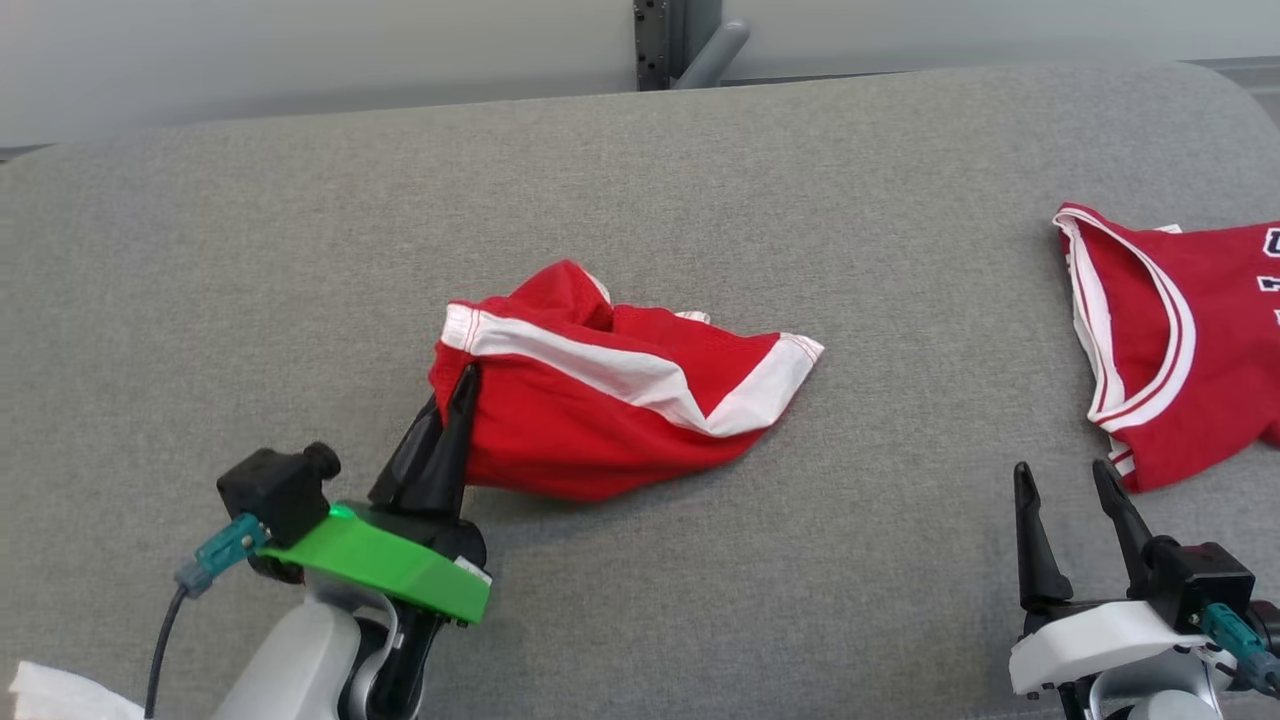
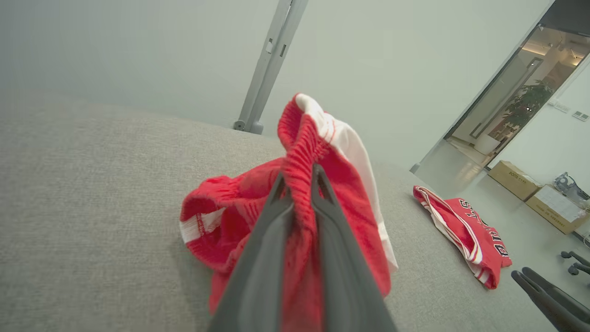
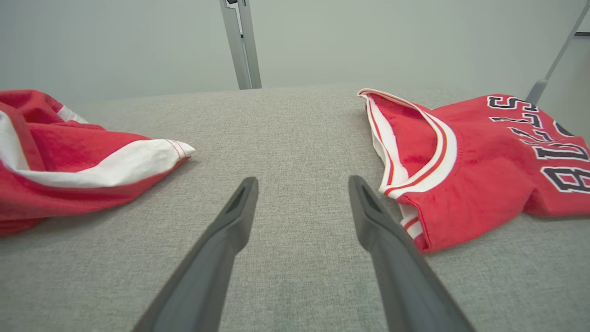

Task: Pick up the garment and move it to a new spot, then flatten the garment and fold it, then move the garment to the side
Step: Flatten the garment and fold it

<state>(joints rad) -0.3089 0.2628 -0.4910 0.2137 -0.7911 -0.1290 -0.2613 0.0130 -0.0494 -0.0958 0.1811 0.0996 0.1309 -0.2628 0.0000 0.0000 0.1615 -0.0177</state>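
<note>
Gripping the shorts [image 1: 610,390] at the waistband – about to let go

Shorts are lying crumpled approx in the middle of the table [image 1: 300,250], white trim up, one leg trailing toward your right. The elastic waistband [image 2: 299,152] is bunching up betw the fingers of the L gripper [image 1: 462,385], which is clamping it tight at the heap's near-left edge. You're about to open the L gripper and let the waistband down, w/ the shorts staying on the table. You're keeping the pinch deep, as a thin hold is prob going to slip. R gripper [image 1: 1062,470] is hovering w/ jaws wide apart, holding nothing, well apart from the shorts and just beside a red jersey [image 1: 1180,340] at far right. You're steering clear of that.
</note>
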